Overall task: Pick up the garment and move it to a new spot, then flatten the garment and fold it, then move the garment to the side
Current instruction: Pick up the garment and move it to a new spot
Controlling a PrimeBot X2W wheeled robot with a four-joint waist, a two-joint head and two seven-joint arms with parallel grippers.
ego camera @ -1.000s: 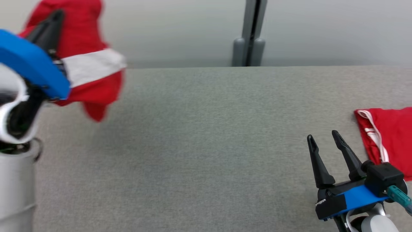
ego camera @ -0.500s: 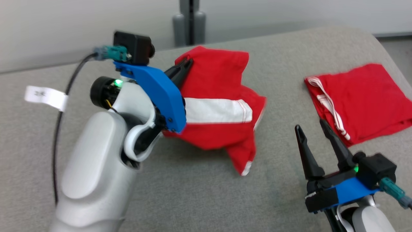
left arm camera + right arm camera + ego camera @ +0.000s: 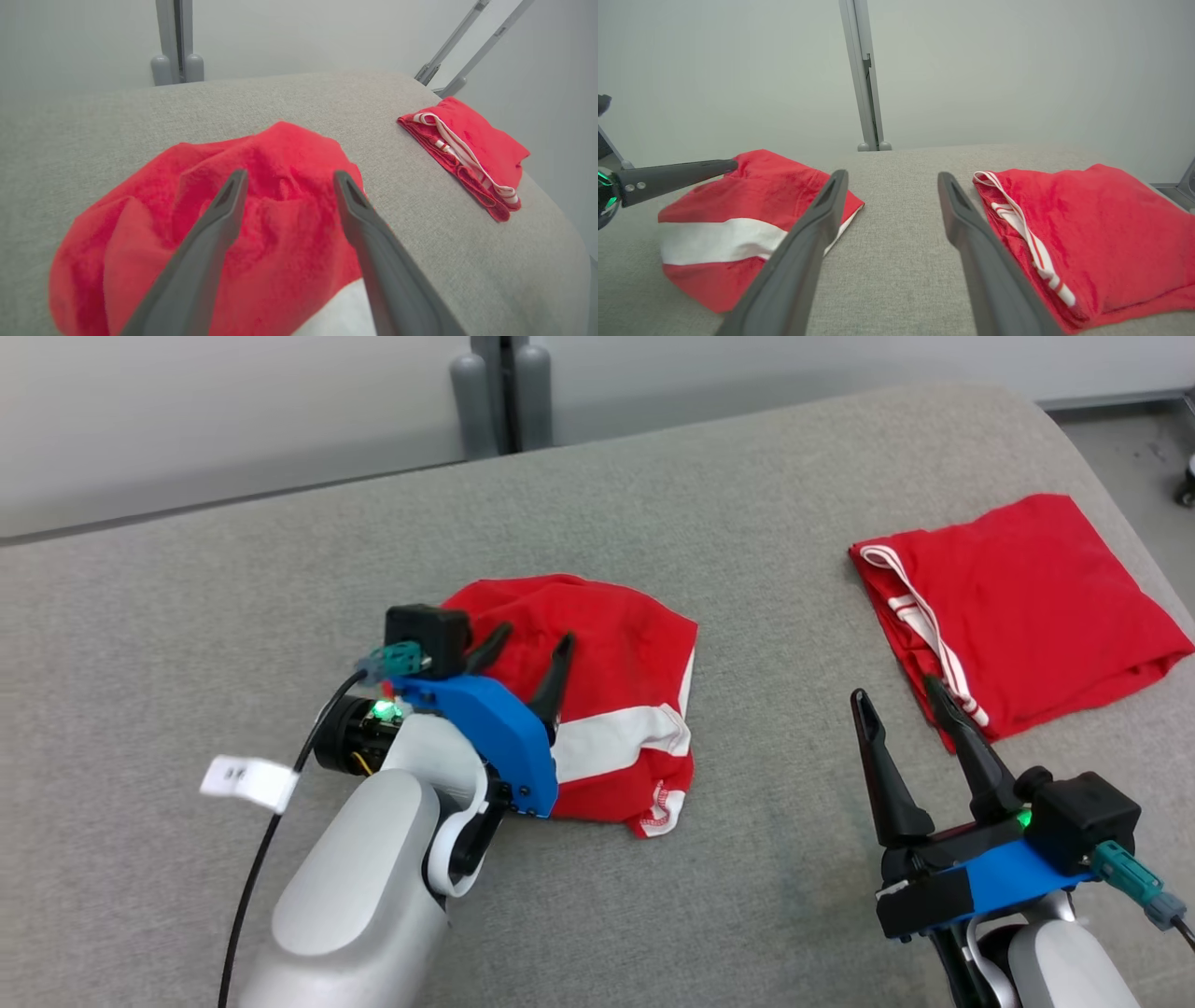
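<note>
One step of three looks done: on grey bench [image 3: 187,579] the striped red garment [image 3: 635,635] lies crumpled left of ctr under the spread left claw [image 3: 534,635], second garment [image 3: 1027,597] folded far right, right claw [image 3: 893,691] spread & empty; flattening, folding, moving aside remain.

The crumpled red cloth garment with a white band [image 3: 616,653] is laid on the grey fabric-covered table [image 3: 280,597]. Well to its right, a folded red cloth garment with white-striped trim [image 3: 1027,607] is laid on the same table. Behind it, beyond the table's far edge, a grey upright metal post [image 3: 499,392] is set. The left gripper [image 3: 534,637] is positioned over its left part. The right gripper [image 3: 893,689] is positioned to its right, nearer the robot.
</note>
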